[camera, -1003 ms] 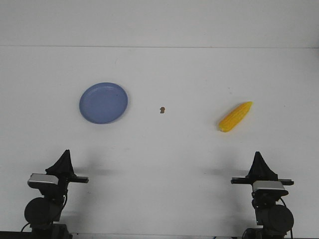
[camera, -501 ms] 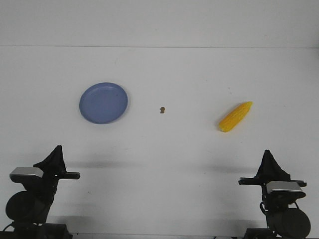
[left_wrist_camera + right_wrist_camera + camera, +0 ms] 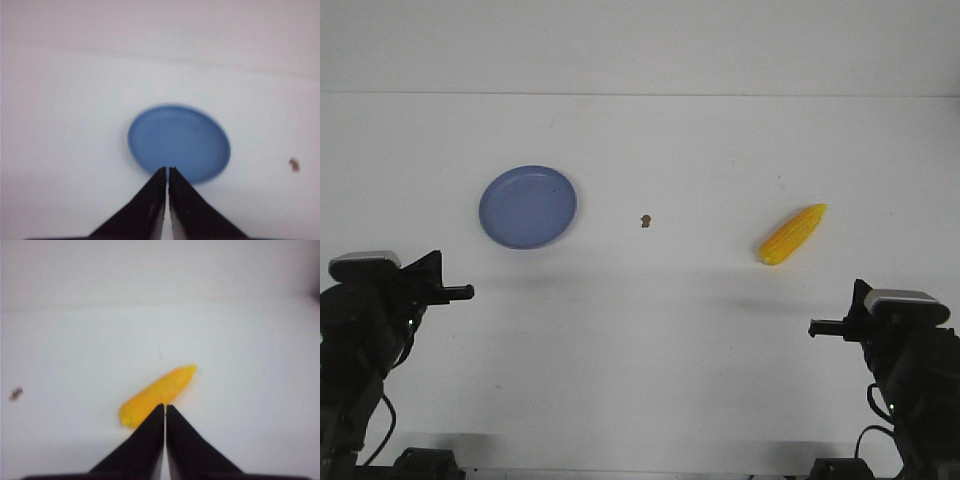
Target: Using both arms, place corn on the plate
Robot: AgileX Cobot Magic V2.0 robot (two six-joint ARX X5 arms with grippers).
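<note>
- On the left, we are holding our left gripper (image 3: 468, 292) well above the white table (image 3: 660, 340), near its front edge, with the two black fingers pressed together and nothing between them; in the left wrist view the closed tips (image 3: 167, 172) are pointing straight at the near rim of the plate.
- The periwinkle-blue plate (image 3: 528, 207) is lying flat and bare on the left half of the table, well apart from our left gripper. We judge that this arm is lining up on it because the plate is the drop-off spot and sits on this arm's side.
- Between plate and corn, a small brown speck (image 3: 645, 220) is sitting on the table; we cannot tell what it is.
- The yellow corn cob (image 3: 792, 234) is lying on the right half of the table, well apart from the plate, its pointed tip angled away from us and to the right.
- On the right, we are keeping our right gripper (image 3: 815, 327) closed and empty too, near the front edge and short of the corn; the right wrist view shows its tips (image 3: 165, 410) aimed at the cob's blunt end (image 3: 129, 416). We judge that this arm is taking the pickup, and its fingers need to part first.
</note>
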